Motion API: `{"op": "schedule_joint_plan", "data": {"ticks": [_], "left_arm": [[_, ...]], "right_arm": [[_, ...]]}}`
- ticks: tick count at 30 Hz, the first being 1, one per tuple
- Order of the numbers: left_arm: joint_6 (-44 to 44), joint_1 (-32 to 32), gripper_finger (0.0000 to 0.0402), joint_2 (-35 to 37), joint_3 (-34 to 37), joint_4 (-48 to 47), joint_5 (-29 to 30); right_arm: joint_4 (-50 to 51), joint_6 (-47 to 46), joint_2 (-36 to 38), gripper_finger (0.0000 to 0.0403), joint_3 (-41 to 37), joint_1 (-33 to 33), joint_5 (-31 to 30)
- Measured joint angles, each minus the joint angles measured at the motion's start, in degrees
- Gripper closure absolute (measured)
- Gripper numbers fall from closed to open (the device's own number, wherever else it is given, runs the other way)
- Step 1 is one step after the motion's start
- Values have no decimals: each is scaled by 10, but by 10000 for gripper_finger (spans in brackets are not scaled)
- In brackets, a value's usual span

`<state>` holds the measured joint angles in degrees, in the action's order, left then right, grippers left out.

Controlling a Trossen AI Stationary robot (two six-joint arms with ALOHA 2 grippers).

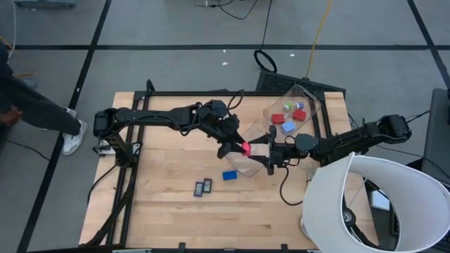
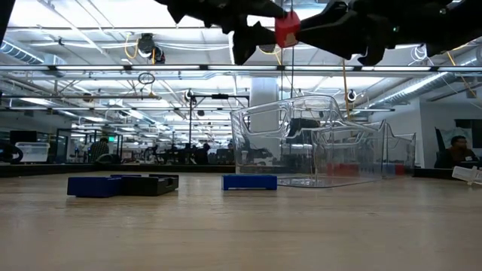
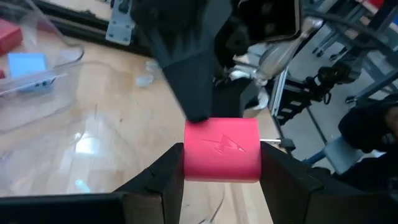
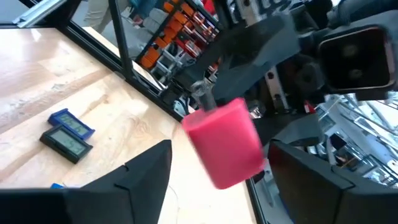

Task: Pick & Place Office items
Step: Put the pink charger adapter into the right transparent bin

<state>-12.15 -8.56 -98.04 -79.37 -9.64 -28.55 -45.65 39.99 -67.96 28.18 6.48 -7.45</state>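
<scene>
Red block held in the air between my two grippers, above the clear bin's near edge.

My left gripper [image 1: 240,145] is clamped on the red block [image 1: 247,148], its pads [image 3: 166,180] pressed to both sides. My right gripper [image 1: 271,152] faces it from the other side, fingers spread apart around the block without pinching it. Below on the table [image 1: 169,211] lie a blue block [image 1: 229,175] and two dark flat rectangles [image 1: 203,187]. More coloured blocks [image 1: 292,116] sit inside the clear bin [image 1: 309,98].
</scene>
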Motion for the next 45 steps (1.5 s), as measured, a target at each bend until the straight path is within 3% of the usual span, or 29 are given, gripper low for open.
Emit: {"op": "schedule_joint_plan", "data": {"ticks": [7, 29, 38, 45], "left_arm": [[-11, 0, 233, 0, 0, 10, 0], [-57, 3, 229, -22, 0, 40, -2], [-12, 2, 118, -16, 0, 40, 14], [-18, 3, 73, -16, 0, 36, 23]], "right_arm": [[0, 2, 0, 137, 0, 0, -1], [5, 24, 0, 237, 0, 0, 1], [8, 12, 0, 255, 0, 0, 1], [12, 12, 0, 255, 0, 0, 1]]}}
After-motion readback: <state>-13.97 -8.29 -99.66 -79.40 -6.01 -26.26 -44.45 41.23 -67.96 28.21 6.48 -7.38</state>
